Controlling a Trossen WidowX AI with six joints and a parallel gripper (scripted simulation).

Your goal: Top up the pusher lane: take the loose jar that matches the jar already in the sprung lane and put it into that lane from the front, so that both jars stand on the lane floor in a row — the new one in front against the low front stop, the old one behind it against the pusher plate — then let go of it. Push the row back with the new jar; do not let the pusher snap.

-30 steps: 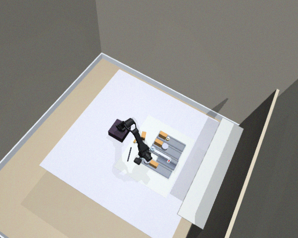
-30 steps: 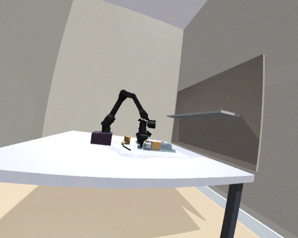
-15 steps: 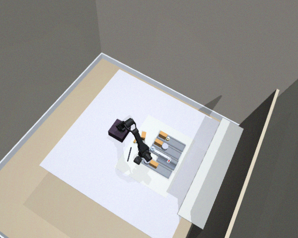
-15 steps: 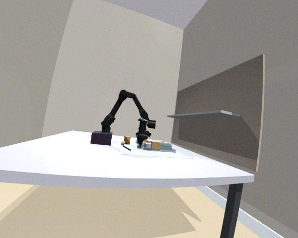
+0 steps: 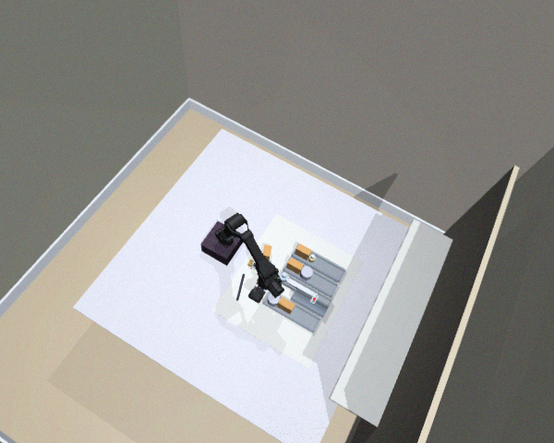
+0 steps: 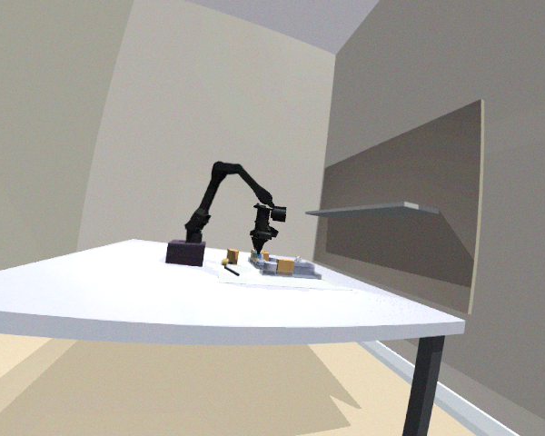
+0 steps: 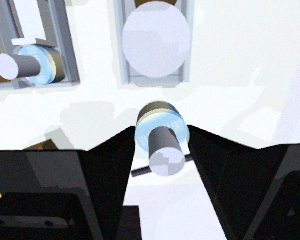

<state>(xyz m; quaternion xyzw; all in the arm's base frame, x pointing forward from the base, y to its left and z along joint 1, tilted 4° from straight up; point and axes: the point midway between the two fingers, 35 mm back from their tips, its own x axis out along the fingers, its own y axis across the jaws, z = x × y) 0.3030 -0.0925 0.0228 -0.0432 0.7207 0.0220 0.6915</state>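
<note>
- Top view: the black arm [image 5: 256, 250] reaches from its dark purple base block [image 5: 218, 246] across the white table [image 5: 172, 267] to the front ends of the grey lanes [image 5: 315, 281]. The forearm runs diagonally and the wrist turns downward. Tan boxes [image 5: 304, 249] sit in several lanes, and a thin black rod [image 5: 239, 287] lies near the wrist. The gripper's tips are hidden beneath the wrist here.
- Exterior view: the arm [image 6: 225, 187] forms a high arch, elbow uppermost, and the gripper [image 6: 259, 247] points straight down at the near end of the lane rack [image 6: 292, 270]. Surfaces are matte and flat-shaded. A small pale blue form shows at the tips, too small to resolve.
- Wrist view: the two black, wedge-shaped fingers pinch the loose jar [image 7: 161, 135], a pale blue glassy cylinder with a grey lid, one finger on each side. The jar is held above the white mat just before a lane holding a large pale disc-topped object [image 7: 155, 39]. The matching jar [image 7: 32, 65] stands in the lane to the left.
</note>
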